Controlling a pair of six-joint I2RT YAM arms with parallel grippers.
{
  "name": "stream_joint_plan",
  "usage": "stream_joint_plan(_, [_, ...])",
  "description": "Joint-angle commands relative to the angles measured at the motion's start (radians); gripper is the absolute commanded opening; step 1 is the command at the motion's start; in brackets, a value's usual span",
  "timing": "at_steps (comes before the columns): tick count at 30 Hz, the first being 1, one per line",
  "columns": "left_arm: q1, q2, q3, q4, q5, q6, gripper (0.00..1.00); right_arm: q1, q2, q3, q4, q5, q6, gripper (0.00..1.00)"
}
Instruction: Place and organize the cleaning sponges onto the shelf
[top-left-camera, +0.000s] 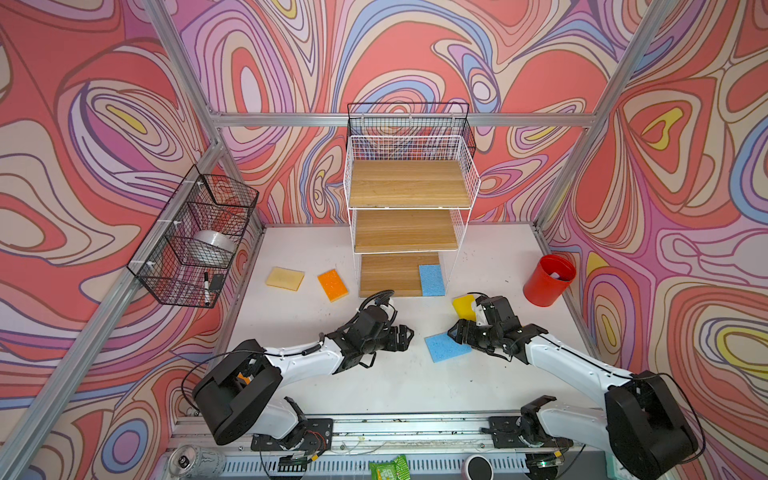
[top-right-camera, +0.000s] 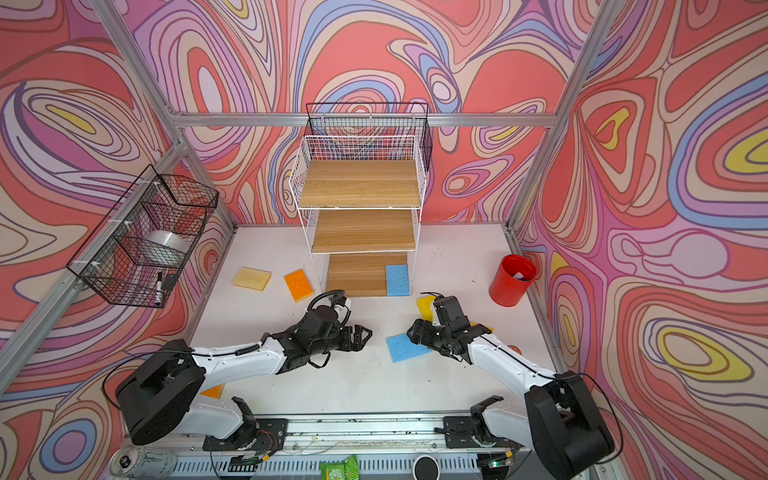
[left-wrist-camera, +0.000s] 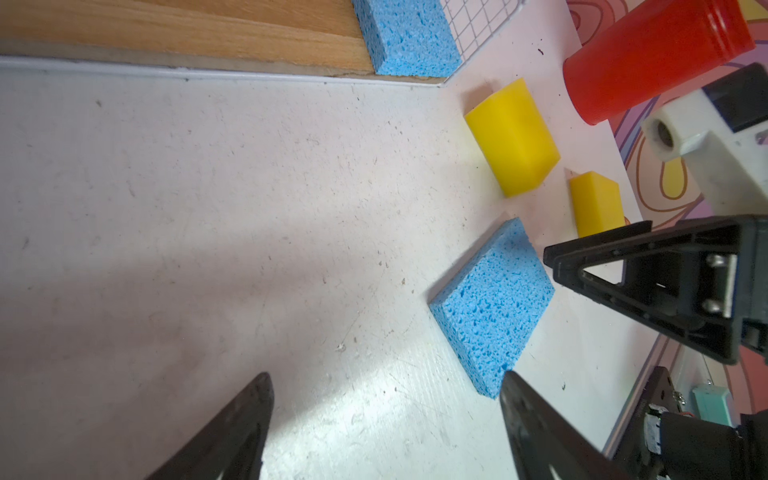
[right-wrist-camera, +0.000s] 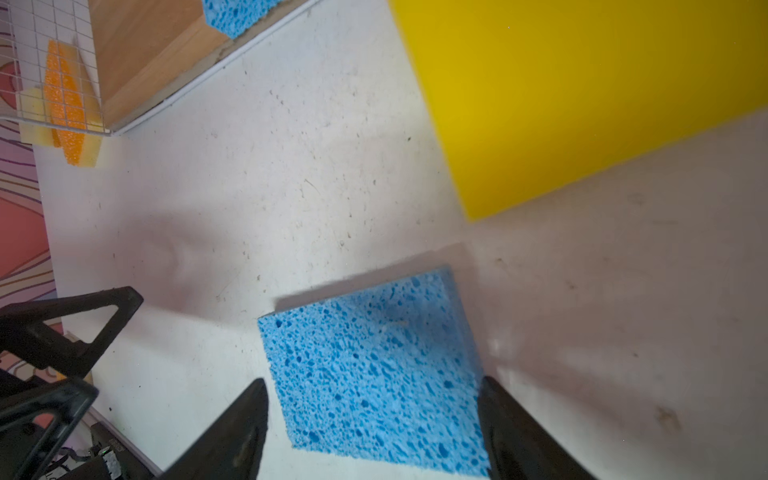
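The blue sponge lies flat on the table, between the two grippers and in front of the shelf. The right gripper is nearer. It hangs over the sponge's near edge, jaws wide and empty, one on each side of it in the right wrist view. The left gripper, also wide and empty, stands a little apart.

dark claw-mark logo on the silver can, print on the green packet unreadable
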Motion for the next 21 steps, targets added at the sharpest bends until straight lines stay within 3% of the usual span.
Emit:
stream_joint_plan(1, [-0.003,0.019,0.016,0.027,-0.012,-0.011,0.87,-0.001,0.004,0.001,0.013,-0.043,-0.017,0.81])
stream_joint_plan(5, [-0.003,0.002,-0.003,0.033,-0.016,-0.017,0.87,0.013,-0.001,-0.01,0.025,-0.08,-0.003,0.8])
stream_joint_plan(14, [-0.003,-0.038,-0.045,0.037,-0.03,-0.026,0.87,0.044,-0.085,0.011,-0.062,0.048,0.008,0.82])
stream_joint_plan(21, [-0.003,-0.04,-0.047,0.034,-0.041,-0.023,0.87,0.038,-0.022,0.036,-0.079,0.082,-0.013,0.82])
